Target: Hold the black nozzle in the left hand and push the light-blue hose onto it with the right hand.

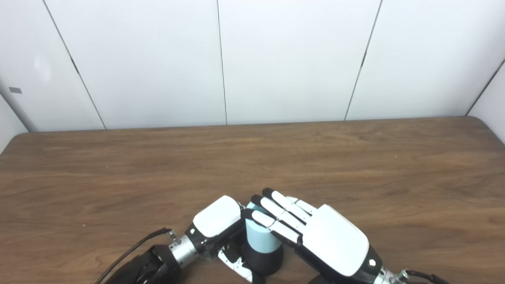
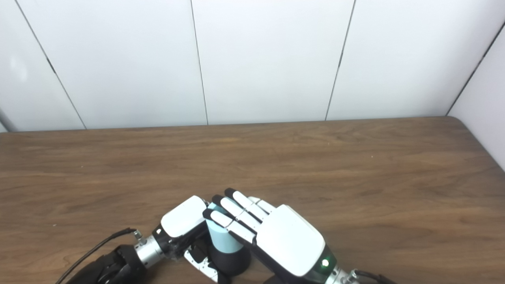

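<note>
Bottom centre: left hand (image 1: pixel 216 223) gripping nozzle (image 1: pixel 263 260), hose (image 1: pixel 260 236) seated above, right hand (image 1: pixel 311 234) with fingers laid over hose. Risk: off-axis push, tilting hose or twisting nozzle loose.

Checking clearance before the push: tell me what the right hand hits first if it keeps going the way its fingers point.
The right hand points left and away; its fingers already lie over the light-blue hose. Just beyond sits the left hand, though depth is unclear.

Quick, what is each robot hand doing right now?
Left hand: shut on the black nozzle.
Right hand: fingers lying flat over the light-blue hose; a grip cannot be told.
</note>
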{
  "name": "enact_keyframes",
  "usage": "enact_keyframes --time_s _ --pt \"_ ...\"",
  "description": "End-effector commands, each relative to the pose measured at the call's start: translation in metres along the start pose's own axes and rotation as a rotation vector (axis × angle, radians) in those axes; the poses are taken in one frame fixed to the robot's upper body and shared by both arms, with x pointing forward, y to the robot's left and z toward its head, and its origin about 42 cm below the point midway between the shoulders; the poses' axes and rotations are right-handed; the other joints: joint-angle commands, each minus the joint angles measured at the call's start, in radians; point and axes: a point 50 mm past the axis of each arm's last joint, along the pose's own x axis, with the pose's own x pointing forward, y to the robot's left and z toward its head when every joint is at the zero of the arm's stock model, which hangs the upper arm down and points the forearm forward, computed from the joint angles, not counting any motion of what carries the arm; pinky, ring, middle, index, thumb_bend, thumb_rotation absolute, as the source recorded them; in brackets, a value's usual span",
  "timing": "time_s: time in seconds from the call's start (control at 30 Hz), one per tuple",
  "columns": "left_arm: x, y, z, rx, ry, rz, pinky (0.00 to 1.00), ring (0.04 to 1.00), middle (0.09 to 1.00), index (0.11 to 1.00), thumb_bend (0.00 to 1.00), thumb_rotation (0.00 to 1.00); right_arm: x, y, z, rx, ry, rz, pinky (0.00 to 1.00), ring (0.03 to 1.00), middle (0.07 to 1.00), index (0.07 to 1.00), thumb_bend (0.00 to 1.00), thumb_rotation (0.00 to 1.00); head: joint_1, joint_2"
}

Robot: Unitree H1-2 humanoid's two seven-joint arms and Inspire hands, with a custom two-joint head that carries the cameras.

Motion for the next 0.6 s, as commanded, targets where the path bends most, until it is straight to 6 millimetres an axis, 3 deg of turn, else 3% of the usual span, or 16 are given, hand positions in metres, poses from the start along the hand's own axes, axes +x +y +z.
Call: enact_keyframes --time_s 0.0,0.17,0.27,0.37,0.57 --pt "-0.03 -0.058 0.002 -0.076 0.081 -0.187 0.24 0.304 0.412 0.522 0.51 0.0 -0.029 0.045 0.002 0.024 0.032 0.388 0.83 0.946 0.965 0.914 0.7 0.96 -0.001 0.001" --pt "-0.031 -0.058 0.003 -0.078 0.08 -0.187 0.23 0.288 0.405 0.52 0.51 0.0 -0.027 0.044 0.003 0.029 0.023 0.324 0.81 0.93 0.953 0.906 0.7 0.94 -0.001 0.001" --pt "-0.031 -0.058 0.002 -0.074 0.079 -0.185 0.25 0.311 0.419 0.521 0.52 0.0 -0.024 0.044 0.004 0.049 0.018 0.213 0.77 0.895 0.914 0.872 0.68 0.87 -0.001 0.001" --pt "-0.03 -0.058 0.002 -0.076 0.083 -0.191 0.25 0.312 0.419 0.523 0.52 0.0 -0.02 0.044 0.003 0.055 0.009 0.12 0.79 0.905 0.925 0.875 0.66 0.79 -0.003 -0.001" --pt "-0.029 -0.058 0.001 -0.078 0.087 -0.188 0.23 0.297 0.41 0.522 0.51 0.0 -0.006 0.042 -0.001 0.028 0.013 0.054 0.89 0.992 0.991 0.968 0.64 0.91 -0.005 -0.003"
